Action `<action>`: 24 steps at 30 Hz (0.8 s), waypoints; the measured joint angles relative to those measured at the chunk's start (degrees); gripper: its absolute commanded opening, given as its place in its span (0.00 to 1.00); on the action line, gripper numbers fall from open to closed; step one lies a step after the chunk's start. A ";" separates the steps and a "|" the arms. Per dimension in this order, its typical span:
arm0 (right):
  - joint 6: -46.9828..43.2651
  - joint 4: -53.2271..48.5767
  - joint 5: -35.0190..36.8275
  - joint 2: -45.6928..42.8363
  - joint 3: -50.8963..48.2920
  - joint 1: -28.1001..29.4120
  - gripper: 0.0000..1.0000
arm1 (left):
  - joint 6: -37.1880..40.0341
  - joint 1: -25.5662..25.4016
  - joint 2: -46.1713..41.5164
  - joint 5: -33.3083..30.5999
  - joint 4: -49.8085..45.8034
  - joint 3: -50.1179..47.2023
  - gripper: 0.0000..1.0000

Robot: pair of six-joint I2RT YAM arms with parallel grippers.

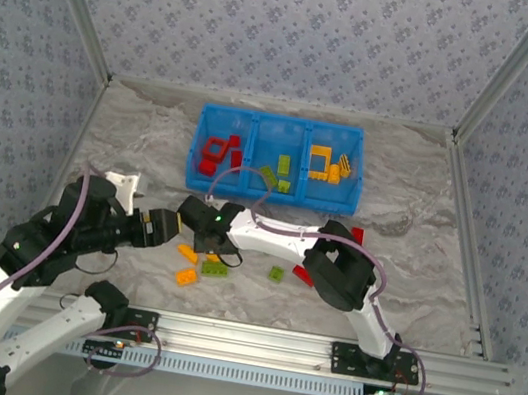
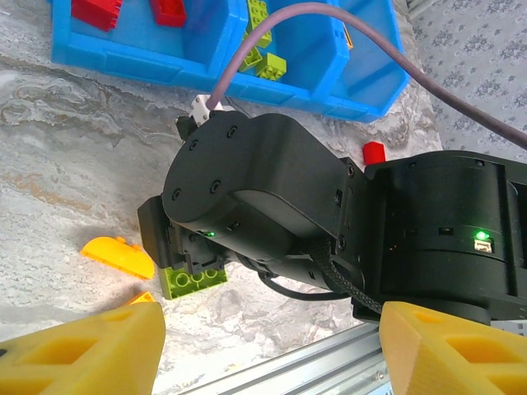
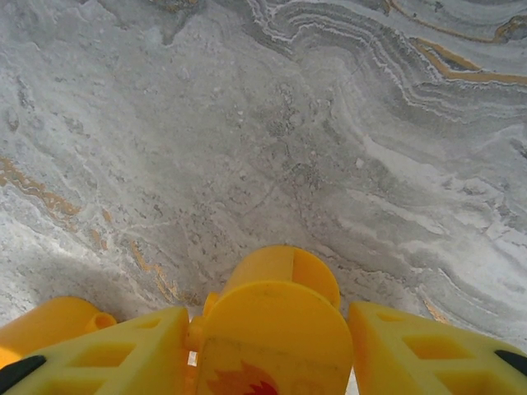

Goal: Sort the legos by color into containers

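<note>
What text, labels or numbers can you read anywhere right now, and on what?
None: no readable words or numbers anywhere.
The yellow round brick between the fingers of the right gripper carries a red mark, cut off by the frame edge; not legible as letters.
The blue bin shows no label.

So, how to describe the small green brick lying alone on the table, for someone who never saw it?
From the blue bin at the far side of the table, come straight toward the arms' bases, past the right arm's white link. The small lime green brick lies there alone, a red brick to its right; the other loose green brick is longer and sits beside orange pieces.
</note>
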 measured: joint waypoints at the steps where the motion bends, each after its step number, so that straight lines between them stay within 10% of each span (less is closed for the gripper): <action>1: 0.00 0.00 0.00 0.00 0.00 0.00 0.56 | -0.04 0.00 0.11 0.09 0.04 -0.04 0.70; 24: -2.25 -0.63 5.22 -5.75 -2.29 -0.33 0.29 | -1.31 0.00 0.50 2.32 4.31 -3.21 0.67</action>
